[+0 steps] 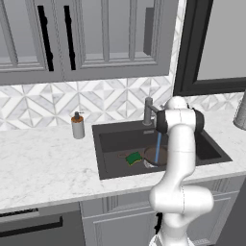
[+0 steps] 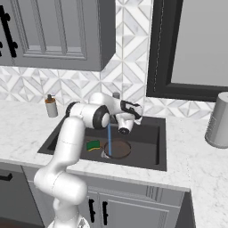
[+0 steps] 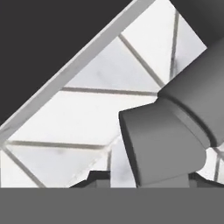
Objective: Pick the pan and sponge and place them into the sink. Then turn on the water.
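The dark sink (image 1: pixel 111 144) (image 2: pixel 147 147) is set in the white marble counter. In it lies the round brown pan (image 1: pixel 153 154) (image 2: pixel 117 149), partly hidden by my arm in the left base view. The green sponge (image 1: pixel 134 157) (image 2: pixel 93 145) rests just left of the pan. A thin blue stream of water (image 1: pixel 157 146) (image 2: pixel 109 139) falls from the grey faucet (image 1: pixel 149 110) (image 2: pixel 116 95) onto the pan. My gripper (image 2: pixel 127 109) (image 3: pixel 146 179) is up at the faucet, open, with the grey faucet body (image 3: pixel 162 140) close between its fingertips.
A grey soap dispenser (image 1: pixel 78 126) (image 2: pixel 51 107) with a brown pump stands left of the sink. A grey canister (image 2: pixel 219 120) stands on the counter to the right. Behind the faucet are the tiled backsplash (image 3: pixel 87 113) and a dark window frame (image 1: pixel 190 48).
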